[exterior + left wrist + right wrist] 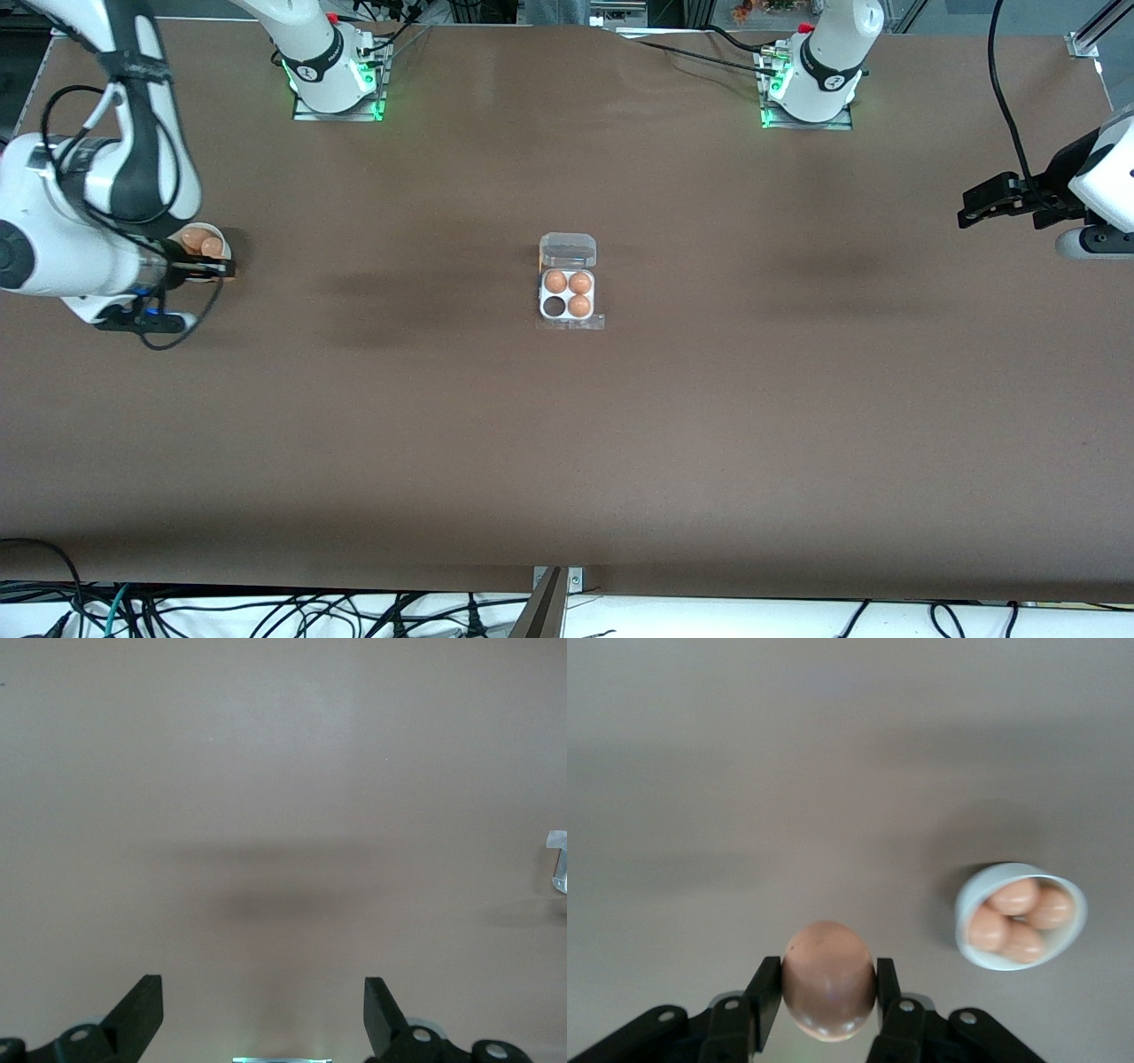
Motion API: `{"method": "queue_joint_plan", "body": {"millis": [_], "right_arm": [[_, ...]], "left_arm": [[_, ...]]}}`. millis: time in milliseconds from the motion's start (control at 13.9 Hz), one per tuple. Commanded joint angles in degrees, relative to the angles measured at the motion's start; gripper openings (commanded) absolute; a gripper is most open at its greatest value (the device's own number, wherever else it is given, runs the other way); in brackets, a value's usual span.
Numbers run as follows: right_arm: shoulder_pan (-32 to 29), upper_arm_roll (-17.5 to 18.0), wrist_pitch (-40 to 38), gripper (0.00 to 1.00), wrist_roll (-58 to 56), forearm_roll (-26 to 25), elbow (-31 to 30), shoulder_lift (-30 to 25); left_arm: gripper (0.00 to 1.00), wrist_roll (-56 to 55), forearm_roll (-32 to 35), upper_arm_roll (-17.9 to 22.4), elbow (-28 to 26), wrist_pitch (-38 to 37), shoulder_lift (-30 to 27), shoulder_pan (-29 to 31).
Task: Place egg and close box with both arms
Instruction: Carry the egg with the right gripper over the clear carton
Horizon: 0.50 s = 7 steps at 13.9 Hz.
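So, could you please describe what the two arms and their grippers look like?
Both arms are glossy white with black joint bands and loose black cables. The right arm and left arm rise from bases lit green. The left gripper and right gripper are matte black, with two flat fingers fastened by small silver screws.

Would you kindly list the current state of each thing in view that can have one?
box: lid open, three cells filled, one empty.
egg: clamped between the right gripper's jaws, lifted above the table.
bowl: upright, holding four eggs.
right gripper: shut on the egg, over the table beside the bowl.
left gripper: open, empty, waiting.
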Motion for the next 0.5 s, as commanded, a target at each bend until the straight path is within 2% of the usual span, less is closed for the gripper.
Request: {"method": "queue_joint_plan", "body": {"millis": [0,432], "right_arm": [[7.46,-0.56,-1.57,0.36,9.79,3.77,4.36,2.26],[21.45,-0.47,-1.13,0.36,33.43,12.82,17.19,13.32]], "left_arm": [[1.0,0.64,-0.12,-0.23,1.73,-0.93,0.69,0.49],[1.0,0.55,-0.12,0.04,2.52,-0.93,0.69,0.49]]}}
